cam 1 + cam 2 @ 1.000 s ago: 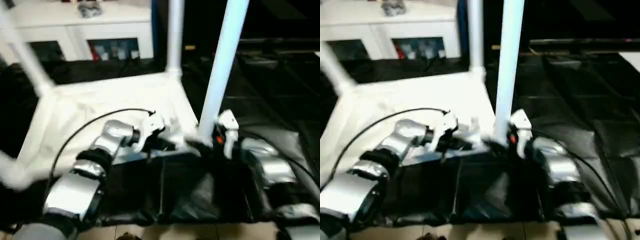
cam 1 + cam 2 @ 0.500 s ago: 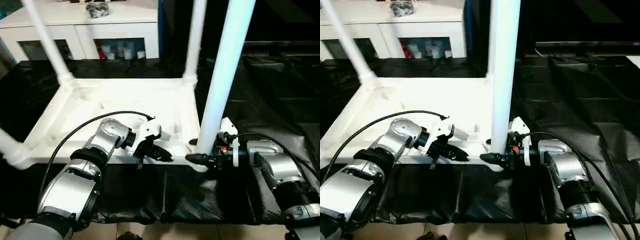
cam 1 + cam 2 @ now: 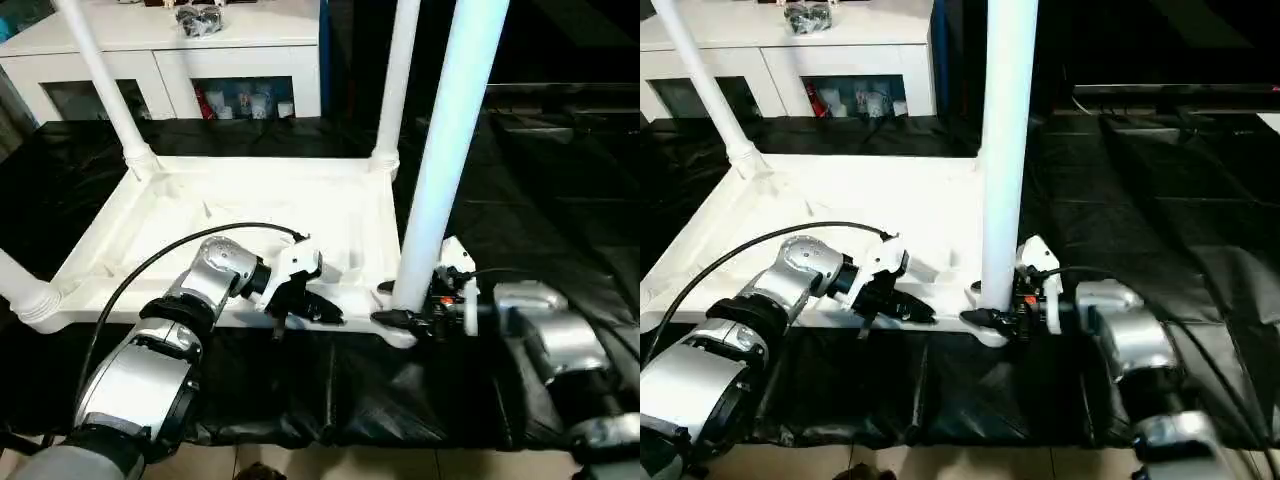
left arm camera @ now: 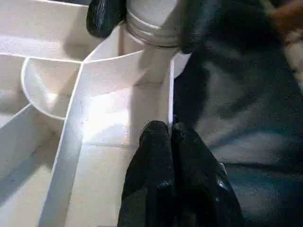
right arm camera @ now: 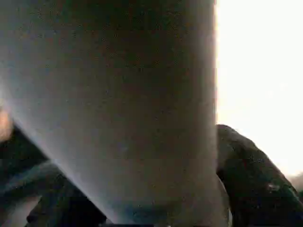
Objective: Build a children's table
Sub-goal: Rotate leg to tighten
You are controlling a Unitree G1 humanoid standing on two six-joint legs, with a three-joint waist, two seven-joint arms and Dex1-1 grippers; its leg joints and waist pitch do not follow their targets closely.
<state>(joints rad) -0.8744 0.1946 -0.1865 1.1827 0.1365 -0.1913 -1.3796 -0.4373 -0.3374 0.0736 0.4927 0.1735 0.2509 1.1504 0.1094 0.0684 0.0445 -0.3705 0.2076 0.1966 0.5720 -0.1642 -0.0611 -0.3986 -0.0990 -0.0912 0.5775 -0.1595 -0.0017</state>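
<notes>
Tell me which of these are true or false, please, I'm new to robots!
1. The tabletop lies underside up. True.
2. The right gripper grips the near right leg at its base. True.
3. The near right leg lies flat on the floor. False: it stands upright in a corner socket.
4. The left gripper is wide open. False: its fingers are together, at the tabletop's rim.
5. A white cabinet stands behind the tabletop. True.

Tabletop (image 3: 250, 195), white, inverted: 1. Legs, white, standing in corner sockets: 4 — far left (image 3: 100, 75), far right (image 3: 398, 75), near right (image 3: 445, 150), near left (image 3: 15, 280). End effectors: 2 — left (image 3: 318, 310), right (image 3: 392, 319). Cabinet (image 3: 170, 50): 1.
</notes>
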